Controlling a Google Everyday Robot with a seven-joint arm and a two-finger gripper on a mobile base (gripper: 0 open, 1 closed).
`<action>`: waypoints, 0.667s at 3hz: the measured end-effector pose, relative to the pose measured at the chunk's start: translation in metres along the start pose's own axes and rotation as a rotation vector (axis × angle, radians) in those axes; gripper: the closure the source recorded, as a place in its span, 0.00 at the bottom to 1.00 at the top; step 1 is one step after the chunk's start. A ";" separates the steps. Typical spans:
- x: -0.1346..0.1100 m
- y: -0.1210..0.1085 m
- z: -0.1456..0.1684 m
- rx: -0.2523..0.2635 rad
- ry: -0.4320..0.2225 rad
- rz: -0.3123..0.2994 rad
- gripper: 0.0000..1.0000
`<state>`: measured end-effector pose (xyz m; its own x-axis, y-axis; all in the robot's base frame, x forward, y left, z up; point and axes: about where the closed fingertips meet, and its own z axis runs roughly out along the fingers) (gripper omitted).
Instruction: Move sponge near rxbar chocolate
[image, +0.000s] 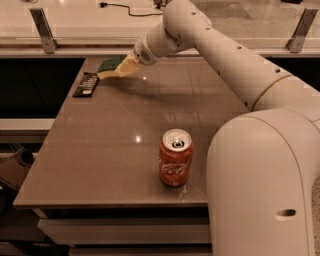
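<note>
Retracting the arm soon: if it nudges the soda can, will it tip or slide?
Soda can stands upright, taller than wide, so it probably tips. Its top is open, so it is possibly light and may spill. Pincer sits far off by the sponge.

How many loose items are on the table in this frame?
3. The rxbar chocolate lies at the far left; the sponge is just beyond it, with the gripper at its right end; the soda can stands upright near the front. The arm may hide others.
</note>
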<state>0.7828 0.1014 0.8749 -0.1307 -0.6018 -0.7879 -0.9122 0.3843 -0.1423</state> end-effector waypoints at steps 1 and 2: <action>0.000 0.002 0.003 -0.005 0.001 0.000 0.12; 0.001 0.003 0.006 -0.010 0.003 0.000 0.00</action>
<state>0.7821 0.1064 0.8700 -0.1319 -0.6037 -0.7862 -0.9158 0.3777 -0.1363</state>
